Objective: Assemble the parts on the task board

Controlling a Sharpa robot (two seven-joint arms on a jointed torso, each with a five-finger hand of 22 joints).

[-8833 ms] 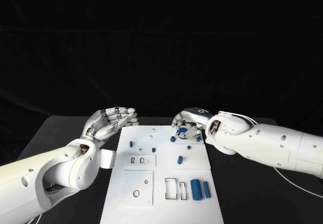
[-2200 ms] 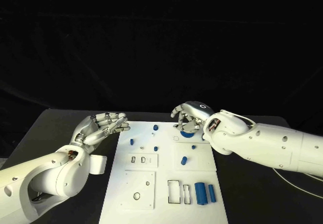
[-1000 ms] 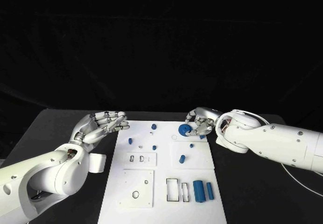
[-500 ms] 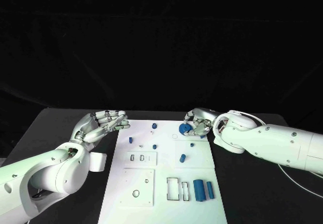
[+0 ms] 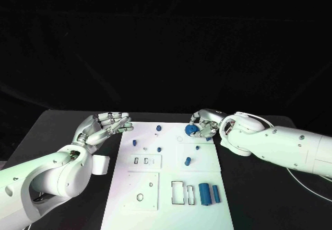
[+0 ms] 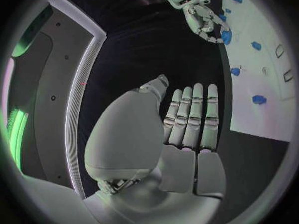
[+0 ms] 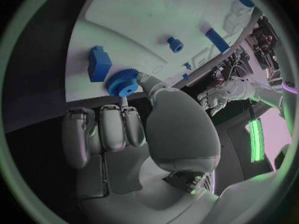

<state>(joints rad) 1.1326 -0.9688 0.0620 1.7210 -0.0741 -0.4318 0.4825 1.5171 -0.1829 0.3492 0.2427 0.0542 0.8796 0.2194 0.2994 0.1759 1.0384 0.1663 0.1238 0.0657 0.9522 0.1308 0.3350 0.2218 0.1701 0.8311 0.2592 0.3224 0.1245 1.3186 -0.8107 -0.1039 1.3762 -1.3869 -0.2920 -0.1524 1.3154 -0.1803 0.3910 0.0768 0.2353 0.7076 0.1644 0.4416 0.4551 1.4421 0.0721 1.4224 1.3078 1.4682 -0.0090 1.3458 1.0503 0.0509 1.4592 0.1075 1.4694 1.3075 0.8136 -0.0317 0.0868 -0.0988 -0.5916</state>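
Blue and toothed round its rim, a gear-like part (image 5: 190,129) was held in the fingertips of the right hand (image 5: 205,127) over the far right corner of the white task board (image 5: 166,211), just above the board's surface; whether it was touching the board could not be told from the head view. It was presumably carried there to be seated on a post or in a socket at that corner, beside a square blue block (image 7: 99,62) that lay close to it. The right hand was curled inward round the part, with the forearm reaching in across the board's right edge. The left hand (image 5: 105,127) was held thumb side up and empty off the board's far left corner, above the black worktop (image 5: 55,139), its fingers straight and side by side, apparently kept clear. Two blue cylinders (image 5: 208,193) lay untouched near the board's near right corner.
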